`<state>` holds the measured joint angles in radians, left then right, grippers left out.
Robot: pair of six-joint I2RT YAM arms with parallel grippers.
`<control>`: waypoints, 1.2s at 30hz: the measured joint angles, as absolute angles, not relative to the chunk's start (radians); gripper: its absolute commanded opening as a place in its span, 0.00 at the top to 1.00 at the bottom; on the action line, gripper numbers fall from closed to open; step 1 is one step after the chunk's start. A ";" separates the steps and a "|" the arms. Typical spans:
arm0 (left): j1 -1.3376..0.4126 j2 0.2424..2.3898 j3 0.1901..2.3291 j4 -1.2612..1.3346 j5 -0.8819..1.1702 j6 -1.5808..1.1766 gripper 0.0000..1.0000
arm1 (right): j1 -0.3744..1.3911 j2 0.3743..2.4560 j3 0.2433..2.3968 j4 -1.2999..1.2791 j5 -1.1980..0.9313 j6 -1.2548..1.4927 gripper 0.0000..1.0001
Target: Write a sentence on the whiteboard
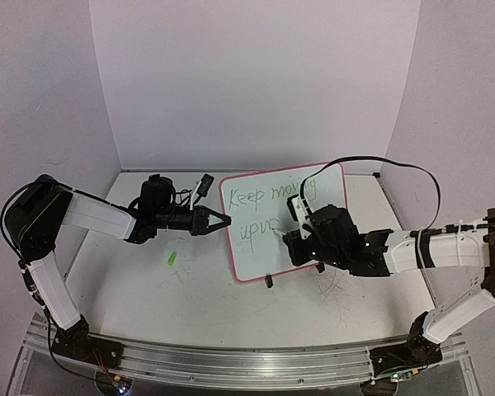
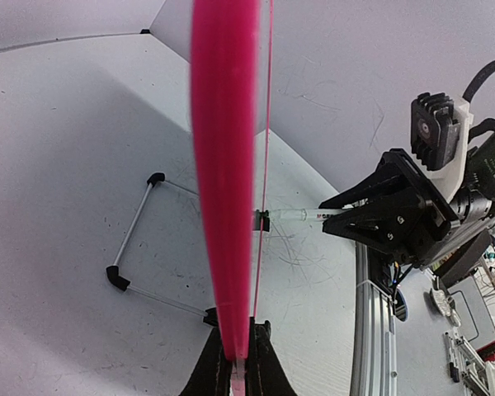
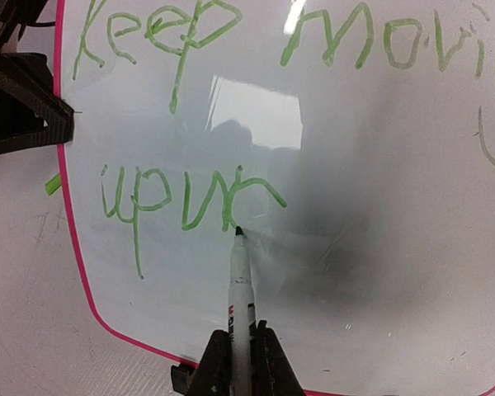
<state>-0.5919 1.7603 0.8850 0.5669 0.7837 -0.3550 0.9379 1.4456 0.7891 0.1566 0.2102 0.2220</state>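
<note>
The whiteboard (image 1: 260,252) stands tilted at mid-table, with a pink frame and black feet. The sentence (image 1: 262,198) in green reads "Keep moving" on the top line and "upw" plus a further stroke on the second line (image 3: 190,202). My left gripper (image 1: 219,220) is shut on the board's left edge, and the pink frame (image 2: 223,165) runs up from its jaws (image 2: 235,363). My right gripper (image 1: 295,235) is shut on a white marker (image 3: 241,280). The marker's tip touches the board at the end of the last stroke.
A small green marker cap (image 1: 172,258) lies on the table left of the board and also shows in the right wrist view (image 3: 52,185). The board's wire stand (image 2: 132,239) rests behind it. Old pen scribbles (image 1: 330,289) mark the table. A metal rail (image 1: 231,363) runs along the near edge.
</note>
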 measured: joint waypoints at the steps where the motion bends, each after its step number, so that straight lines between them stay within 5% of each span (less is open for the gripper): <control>1: -0.592 1.760 0.887 0.566 0.784 -0.355 1.00 | 0.938 1.445 0.789 0.156 0.216 0.224 1.00; 36: -0.592 1.754 0.895 0.539 0.775 -0.347 1.00 | 0.921 1.441 0.810 0.167 0.261 0.237 1.00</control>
<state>-0.5919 1.7542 0.8948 0.5392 0.7746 -0.3466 0.9211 1.4410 0.8105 0.1673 0.2611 0.2371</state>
